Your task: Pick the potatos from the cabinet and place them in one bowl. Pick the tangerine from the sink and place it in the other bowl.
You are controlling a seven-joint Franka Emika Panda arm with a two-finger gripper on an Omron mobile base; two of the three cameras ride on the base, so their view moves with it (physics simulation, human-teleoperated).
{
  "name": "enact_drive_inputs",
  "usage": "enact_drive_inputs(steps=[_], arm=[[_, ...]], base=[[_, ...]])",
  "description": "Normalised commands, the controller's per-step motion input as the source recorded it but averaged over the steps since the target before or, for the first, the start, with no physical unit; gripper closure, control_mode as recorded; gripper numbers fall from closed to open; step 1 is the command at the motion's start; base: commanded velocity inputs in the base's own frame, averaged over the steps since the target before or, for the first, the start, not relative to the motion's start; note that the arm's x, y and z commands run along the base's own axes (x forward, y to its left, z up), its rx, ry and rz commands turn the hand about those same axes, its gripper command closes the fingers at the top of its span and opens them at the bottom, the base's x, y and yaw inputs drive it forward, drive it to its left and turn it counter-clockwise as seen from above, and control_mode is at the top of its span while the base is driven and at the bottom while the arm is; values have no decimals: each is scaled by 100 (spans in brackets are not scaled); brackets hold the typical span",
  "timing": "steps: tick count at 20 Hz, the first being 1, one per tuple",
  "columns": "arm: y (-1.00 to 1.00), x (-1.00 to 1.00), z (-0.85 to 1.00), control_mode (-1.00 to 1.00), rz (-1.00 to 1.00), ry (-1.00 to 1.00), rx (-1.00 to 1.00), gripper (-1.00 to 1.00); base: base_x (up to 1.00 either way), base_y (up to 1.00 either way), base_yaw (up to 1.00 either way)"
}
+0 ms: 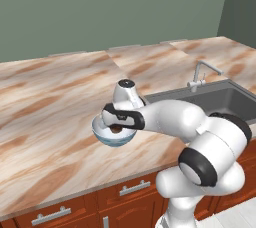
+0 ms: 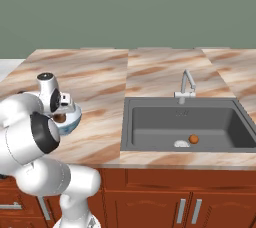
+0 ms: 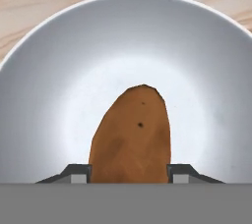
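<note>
We take the sink (image 2: 185,127) as our landmark and read the scene from left to right. Well to the left of the sink, on the marbled counter (image 1: 45,102), we see the pale bluish-white bowl (image 1: 113,137) standing upright, near the counter's front edge. The gripper (image 3: 130,173) hangs directly over this bowl, pointing down into it; in the hand view its two fingertips (image 3: 76,174) sit against either side of a potato (image 3: 131,137), so we record the jaws as narrowed onto the potato and holding it. The potato is a brown oval with a few dark specks, its long axis running away from the camera, and it lies within the bowl's rim, over the pale inner floor; we cannot tell whether it touches the bottom. In the left base view a small brown patch of the potato (image 1: 117,129) shows just below the hand, inside the bowl. Moving right to the sink itself, the silver faucet (image 2: 186,86) stands at the middle of its back edge. In the basin, the tangerine (image 2: 193,139) rests just right of the round drain (image 2: 181,143), near the front wall. Below the counter we note reddish-brown drawer fronts (image 1: 125,192) with metal handles.
</note>
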Motion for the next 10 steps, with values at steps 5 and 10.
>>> enact_drive_inputs(steps=[5, 10], arm=[[0, 16, -2, -100, 0, 0, 0, 100], [6, 18, 0, -100, 0, 0, 0, 100]], base=[[0, 0, 0], [0, 0, 0]])
